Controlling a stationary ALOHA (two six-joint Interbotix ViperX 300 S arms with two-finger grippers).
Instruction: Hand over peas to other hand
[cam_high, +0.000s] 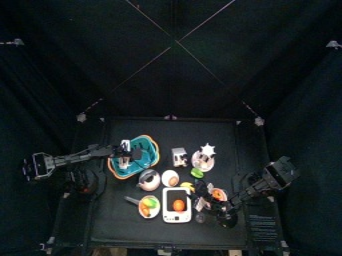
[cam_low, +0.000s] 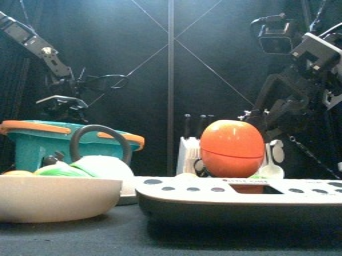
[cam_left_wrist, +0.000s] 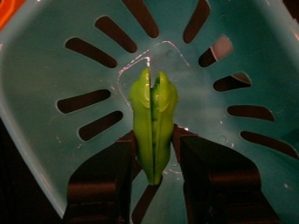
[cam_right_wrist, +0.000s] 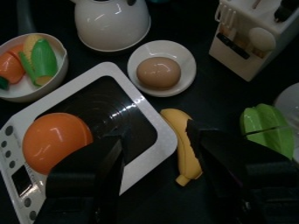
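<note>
A green pea pod (cam_left_wrist: 153, 114) is held above the bottom of a teal slotted colander (cam_left_wrist: 70, 105). My left gripper (cam_left_wrist: 155, 171) reaches into the colander, its jaws pressed against both sides of the pod's near end. In the top view the colander (cam_high: 118, 172) stands at the table's left with the left gripper (cam_high: 130, 153) over it. My right gripper (cam_right_wrist: 163, 171) is open and empty, hovering over a banana (cam_right_wrist: 183, 150) at the table's front right (cam_high: 221, 206).
A white scale (cam_right_wrist: 117, 105) carries an orange (cam_right_wrist: 52, 140). A small bowl holds an egg (cam_right_wrist: 162, 72). A white kettle (cam_right_wrist: 111, 22), a bowl of vegetables (cam_right_wrist: 35, 57) and a white knife block (cam_right_wrist: 251, 35) stand around it. A green leafy item (cam_right_wrist: 268, 122) lies nearby.
</note>
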